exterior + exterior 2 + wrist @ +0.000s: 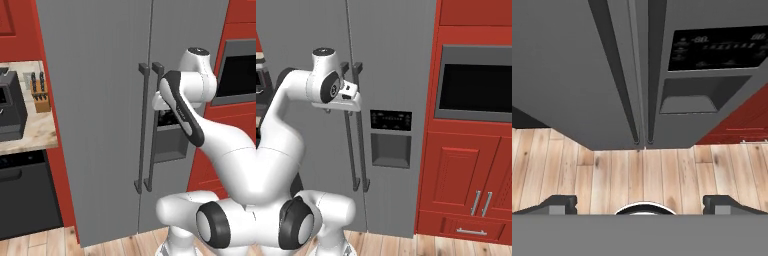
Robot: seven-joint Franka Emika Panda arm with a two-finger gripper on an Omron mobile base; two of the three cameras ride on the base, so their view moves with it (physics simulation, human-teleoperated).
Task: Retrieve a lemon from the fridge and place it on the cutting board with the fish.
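Observation:
The fridge point(100, 100) point(396, 55) point(562, 65) is a tall grey double-door unit, and both doors are shut. Two long vertical bar handles point(144, 127) point(351, 150) point(619, 75) run beside the centre seam. My arm is raised in front of the doors, with the hand point(348, 97) close to the top of the handles and pointing down. In the hand view my gripper point(640, 204) is open, its two dark fingertips point(559, 202) wide apart with nothing between them. The lemon, the cutting board and the fish are out of view.
An ice and water dispenser point(390, 147) is set in the right door. Red cabinets with a built-in oven point(476, 82) stand to the right. To the left are a counter with a knife block point(40, 92) and a black dishwasher point(25, 195). A wooden floor point(637, 175) lies below.

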